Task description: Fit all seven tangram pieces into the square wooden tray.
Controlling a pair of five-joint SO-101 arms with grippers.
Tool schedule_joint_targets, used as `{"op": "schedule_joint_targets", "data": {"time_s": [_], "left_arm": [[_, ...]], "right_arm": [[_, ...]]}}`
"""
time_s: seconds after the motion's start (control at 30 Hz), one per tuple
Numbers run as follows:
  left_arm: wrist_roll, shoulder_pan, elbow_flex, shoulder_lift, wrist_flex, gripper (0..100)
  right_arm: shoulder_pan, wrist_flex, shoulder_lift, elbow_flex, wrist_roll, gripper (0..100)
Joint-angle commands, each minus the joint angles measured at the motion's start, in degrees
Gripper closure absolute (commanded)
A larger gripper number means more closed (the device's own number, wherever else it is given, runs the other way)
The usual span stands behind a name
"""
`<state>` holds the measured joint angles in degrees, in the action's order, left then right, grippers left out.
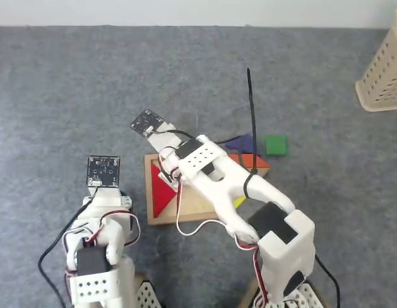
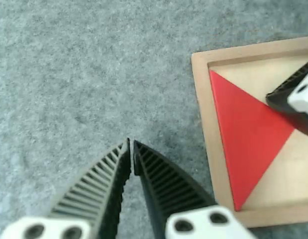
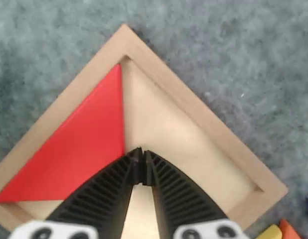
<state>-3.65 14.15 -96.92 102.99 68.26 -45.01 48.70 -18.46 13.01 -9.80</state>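
Where right end effector (image 3: 143, 152) points (pinched closed), red triangle (image 3: 79, 152) lies beside.

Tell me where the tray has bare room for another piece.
Bare floor between the red triangle and the tray rim opposite it, under the shut right claw. Crowded beside the tray: orange piece, purple piece, green piece.
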Motion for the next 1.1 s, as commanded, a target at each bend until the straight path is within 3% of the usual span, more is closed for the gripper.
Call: {"op": "schedule_joint_targets", "data": {"time_s": [0.0,0.13,0.37,0.87,1.07], "left_arm": [[-0.3,0.2,0.3,0.5,0.1,99],[-0.3,0.2,0.3,0.5,0.1,99],[-0.3,0.2,0.3,0.5,0.1,99],[-0.3,0.2,0.3,0.5,0.1,99],[-0.3,0.2,0.3,0.5,0.1,99]], "right_arm": [[-1.3,-2.9,4.2,-1.9,-0.7,98.9],[-0.7,-2.0,5.5,-2.0,-0.7,98.9],[7.1,8.1,18.8,-0.9,-0.6,98.9],[31.8,8.9,33.4,8.6,-1.0,98.8],[29.8,9.3,26.9,8.7,-1.1,98.8]]}}
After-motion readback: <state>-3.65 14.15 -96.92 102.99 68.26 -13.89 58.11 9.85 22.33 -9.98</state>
